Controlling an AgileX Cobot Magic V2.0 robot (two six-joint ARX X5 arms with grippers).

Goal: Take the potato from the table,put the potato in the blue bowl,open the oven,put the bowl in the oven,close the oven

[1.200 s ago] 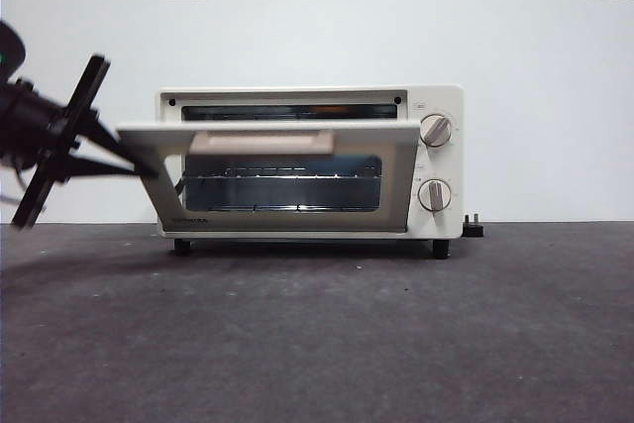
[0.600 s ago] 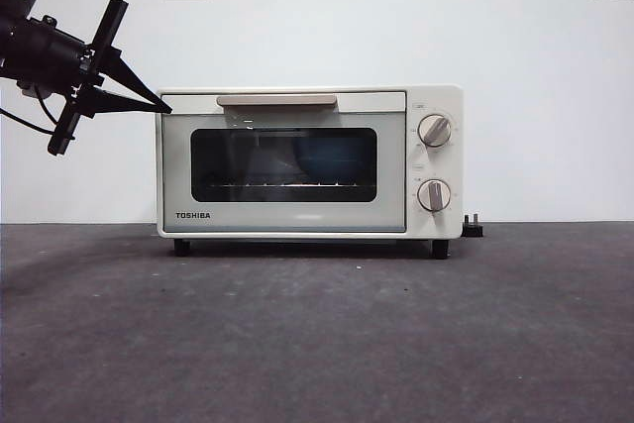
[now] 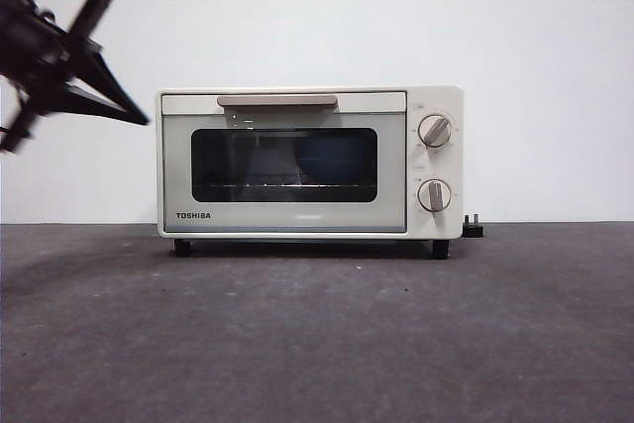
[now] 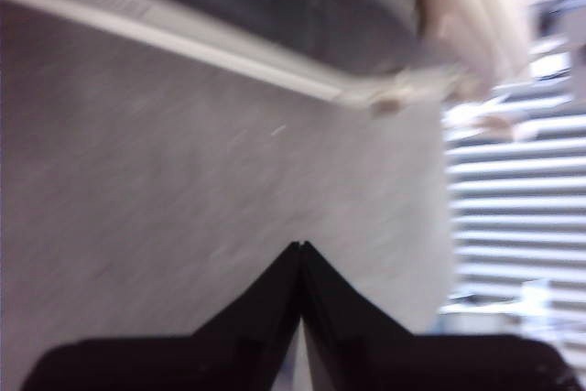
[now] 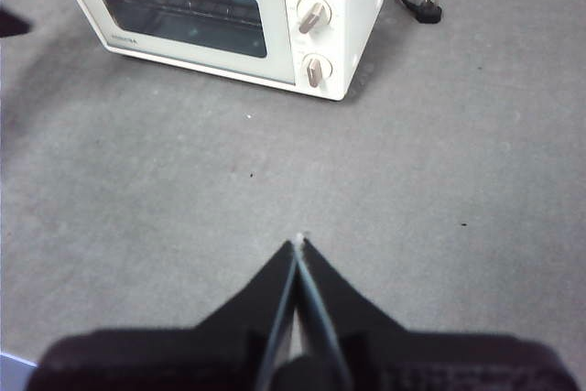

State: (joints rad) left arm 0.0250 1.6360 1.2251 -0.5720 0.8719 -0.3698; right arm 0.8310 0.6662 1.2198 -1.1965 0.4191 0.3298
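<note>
Left wrist view is motion-smeared, so the oven (image 4: 302, 34) is just a blurry cream slab cut off at the edge. In the front view the left end effector (image 3: 134, 116) runs off-frame, and the blue bowl (image 3: 332, 158) is only a dim shape behind the dark glass.

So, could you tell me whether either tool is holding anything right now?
Nothing is held: the left tool, beside the closed oven, and the right tool are both shut and empty.

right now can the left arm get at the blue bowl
Probably not: the blue bowl sits inside the oven behind its closed door, and the left gripper, jaws shut, is off the oven's corner.
</note>
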